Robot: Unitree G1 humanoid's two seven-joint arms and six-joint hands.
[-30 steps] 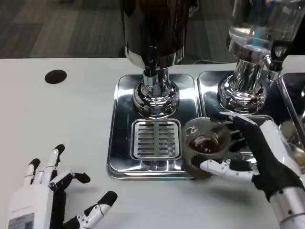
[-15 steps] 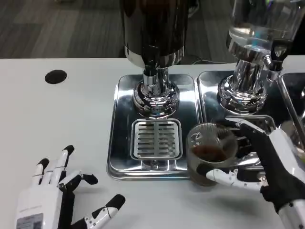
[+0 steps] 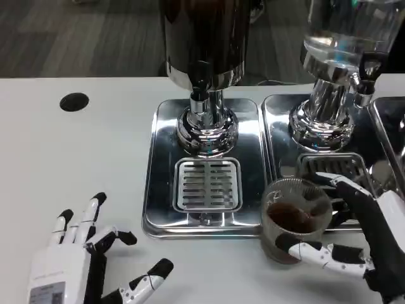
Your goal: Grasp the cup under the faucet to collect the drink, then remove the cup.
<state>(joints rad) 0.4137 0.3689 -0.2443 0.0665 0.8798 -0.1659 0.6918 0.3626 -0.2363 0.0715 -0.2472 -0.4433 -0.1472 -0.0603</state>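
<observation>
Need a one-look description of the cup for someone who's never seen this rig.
Start at the dark dispenser on its steel drip tray. Off that tray's front right corner, the right hand holds the cup: clear, ribbed, with brown drink at the bottom, the only plastic amid chrome.

The cup (image 3: 296,219) stands at the front right corner of the left drip tray (image 3: 154,190), in front of the right tray (image 3: 273,120), held by the right hand (image 3: 354,244). The faucet (image 3: 199,95) is behind the grate (image 3: 207,184). The left hand (image 3: 82,269) hovers over the worktop (image 3: 76,164), front left.
</observation>
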